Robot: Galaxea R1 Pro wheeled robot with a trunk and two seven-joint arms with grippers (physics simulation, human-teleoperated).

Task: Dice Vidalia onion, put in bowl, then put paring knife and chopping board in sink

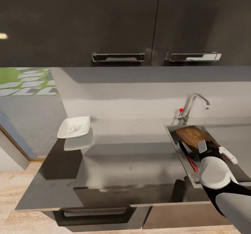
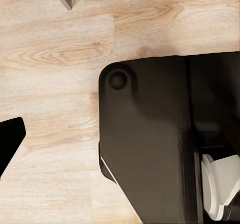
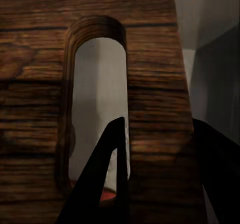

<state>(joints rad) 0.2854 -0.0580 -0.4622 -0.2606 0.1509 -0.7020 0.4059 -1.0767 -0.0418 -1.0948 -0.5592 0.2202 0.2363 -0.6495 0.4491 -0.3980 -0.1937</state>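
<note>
The countertop (image 1: 132, 150) runs wide and bare between the bowl (image 1: 74, 127) of white dice at its left end and the sink (image 1: 174, 136) at its right. The board (image 1: 193, 135) leans tilted in the sink, long axis sloping toward the tap. The knife (image 1: 191, 160) lies beside it. The right gripper (image 3: 150, 184) grips the board's slot edge, one finger through. The left gripper's state cannot be told.
</note>
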